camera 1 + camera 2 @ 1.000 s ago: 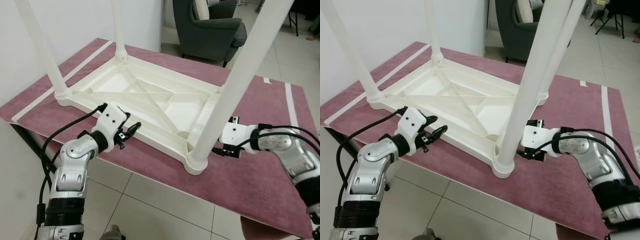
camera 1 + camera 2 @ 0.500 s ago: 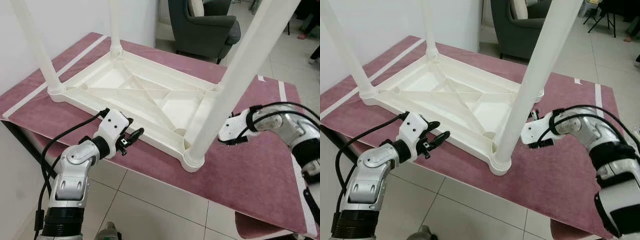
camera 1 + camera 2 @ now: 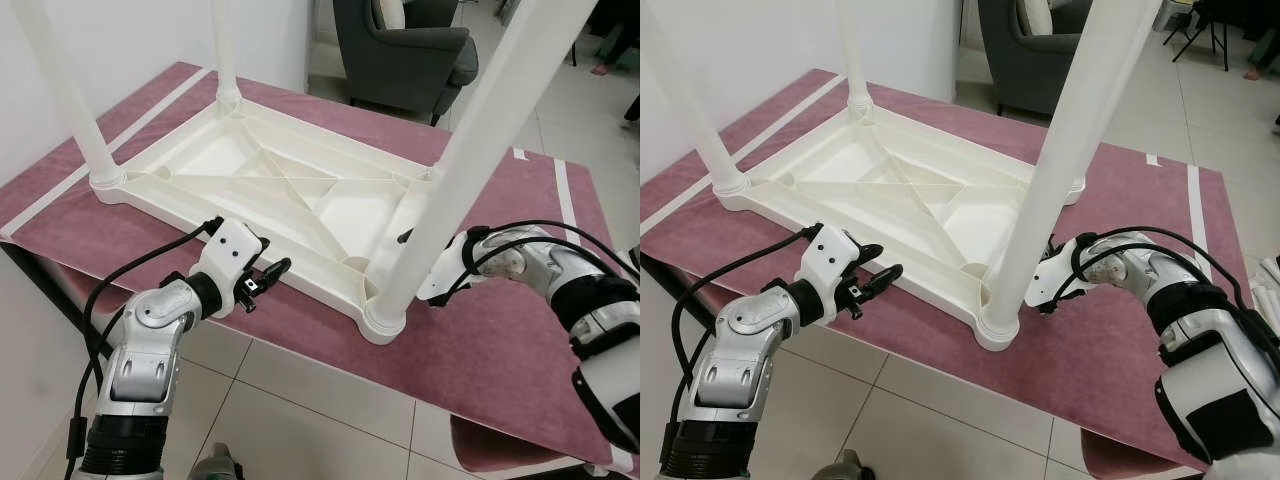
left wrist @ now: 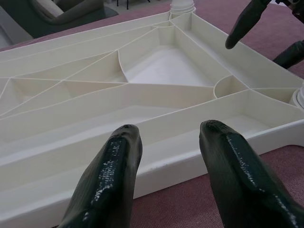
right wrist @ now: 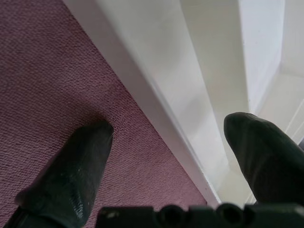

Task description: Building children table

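White plastic children's table (image 3: 290,195), turned upside down, lies on the mauve cloth-covered worktop (image 3: 520,330) with its four round legs standing upward. We see the near-right leg (image 3: 470,150) seated in its corner socket (image 3: 385,322) at the table's near-right corner. The right gripper (image 5: 168,152) is at the right short edge of the frame beside that leg, its fingers spread, one on the cloth and one over the inner side of the white rim (image 5: 156,109); nothing is clamped. The left gripper (image 4: 166,137) hovers near the long near edge, fingers apart and empty, pointing toward the ribbed underside (image 4: 156,66). We judge the step in hand to be taking hold of the frame at two edges. To do it well, each gripper should straddle the rim wall squarely before closing, keep clear of the leg, and close on both sides together so the table does not skid on the cloth. A dark grey armchair (image 3: 410,50) stands far behind.
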